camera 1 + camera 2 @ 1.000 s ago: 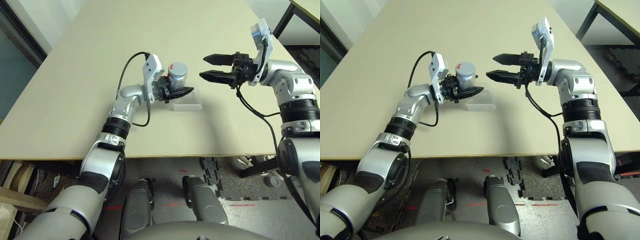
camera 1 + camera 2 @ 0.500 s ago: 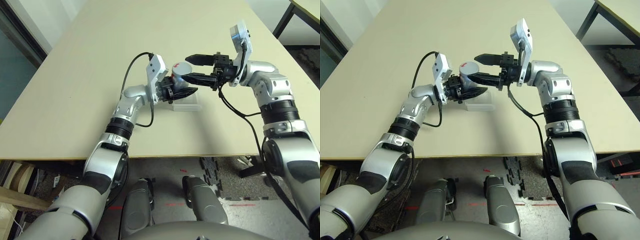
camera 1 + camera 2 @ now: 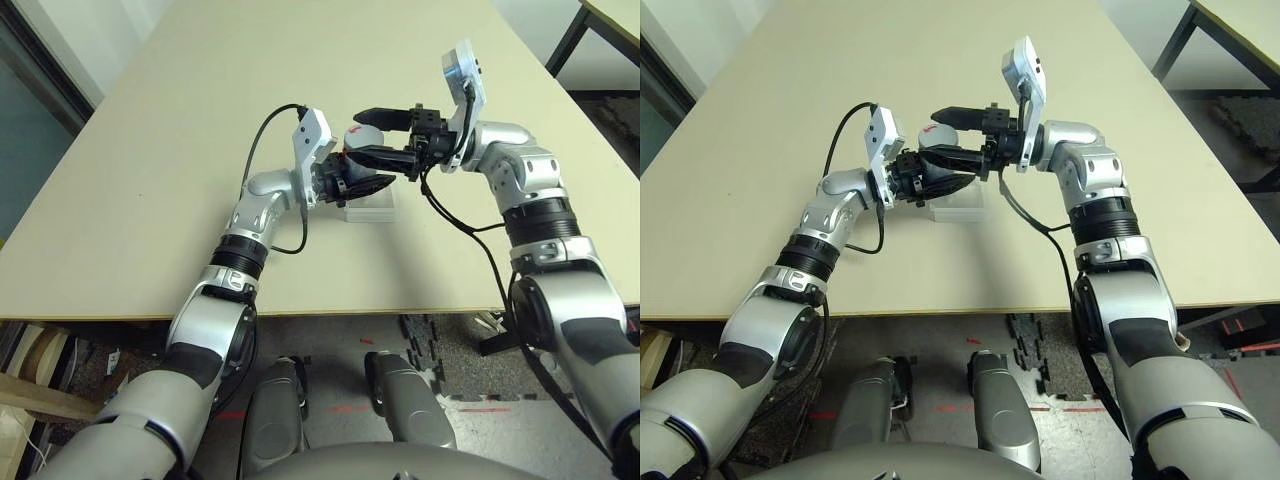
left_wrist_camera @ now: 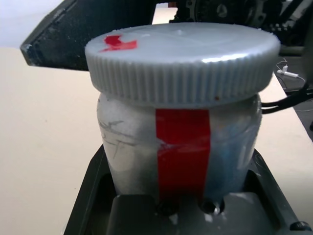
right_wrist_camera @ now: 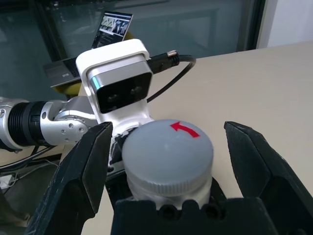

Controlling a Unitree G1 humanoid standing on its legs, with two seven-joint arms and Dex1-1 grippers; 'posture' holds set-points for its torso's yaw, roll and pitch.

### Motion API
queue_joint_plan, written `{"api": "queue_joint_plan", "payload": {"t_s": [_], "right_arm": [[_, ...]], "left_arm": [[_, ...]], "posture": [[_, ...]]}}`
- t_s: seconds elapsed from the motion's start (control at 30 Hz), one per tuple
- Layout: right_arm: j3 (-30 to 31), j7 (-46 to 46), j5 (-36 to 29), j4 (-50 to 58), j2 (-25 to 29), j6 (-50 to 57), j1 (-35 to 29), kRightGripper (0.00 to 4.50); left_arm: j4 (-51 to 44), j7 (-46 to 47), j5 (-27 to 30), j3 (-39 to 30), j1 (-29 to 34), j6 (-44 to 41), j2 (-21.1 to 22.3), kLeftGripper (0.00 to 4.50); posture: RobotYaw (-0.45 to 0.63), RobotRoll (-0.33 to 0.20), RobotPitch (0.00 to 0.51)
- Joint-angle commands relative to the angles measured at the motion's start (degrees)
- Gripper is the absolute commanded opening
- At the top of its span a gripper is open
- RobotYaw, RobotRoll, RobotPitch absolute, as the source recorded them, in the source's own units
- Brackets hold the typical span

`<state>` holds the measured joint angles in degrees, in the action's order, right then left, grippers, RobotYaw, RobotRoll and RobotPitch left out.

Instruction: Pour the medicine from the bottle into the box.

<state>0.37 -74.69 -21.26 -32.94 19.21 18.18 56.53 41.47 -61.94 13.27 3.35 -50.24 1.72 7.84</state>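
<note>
My left gripper (image 3: 352, 180) is shut on the bottle (image 4: 182, 152), a small silver-grey cylinder with a red strip, held upright above the table. The bottle's grey ribbed cap (image 5: 167, 150) bears a red mark and sits on the bottle. My right gripper (image 3: 374, 135) stands open, with one black finger on each side of the cap and a gap showing on both sides. The box (image 3: 369, 210), shallow and of clear plastic, lies on the table right under and in front of the bottle. The medicine is hidden.
The beige table (image 3: 150, 180) stretches wide to the left and behind. Its front edge (image 3: 300, 316) runs well below the box. Another table's leg (image 3: 565, 35) stands at the far right. The white camera housing (image 5: 117, 78) on my left wrist sits just left of the bottle.
My right gripper has swung left from open space to the bottle and now straddles the cap, still open. The left gripper has kept hold of the bottle, shifting only slightly.
</note>
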Motion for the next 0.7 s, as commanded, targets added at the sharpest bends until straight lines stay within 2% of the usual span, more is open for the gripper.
{"api": "queue_joint_plan", "payload": {"t_s": [0.03,0.43,0.7], "right_arm": [[1.0,0.6,0.7,0.7,-0.6,-0.3,0.1,4.50],[0.7,5.8,3.1,-4.5,-2.3,-4.7,2.4,4.50],[-0.2,5.9,2.7,-6.9,-1.2,-4.8,3.4,4.50]], "left_arm": [[0.4,0.1,-0.7,0.5,-0.3,0.5,-0.1,2.60],[-0.7,-0.3,-0.6,0.9,0.5,0.0,-0.2,2.60],[-1.3,-0.6,-0.4,0.8,1.2,-0.3,0.4,2.60]], "posture": [[-0.22,0.000,0.147],[-0.21,0.000,0.147],[-0.21,0.000,0.146]]}}
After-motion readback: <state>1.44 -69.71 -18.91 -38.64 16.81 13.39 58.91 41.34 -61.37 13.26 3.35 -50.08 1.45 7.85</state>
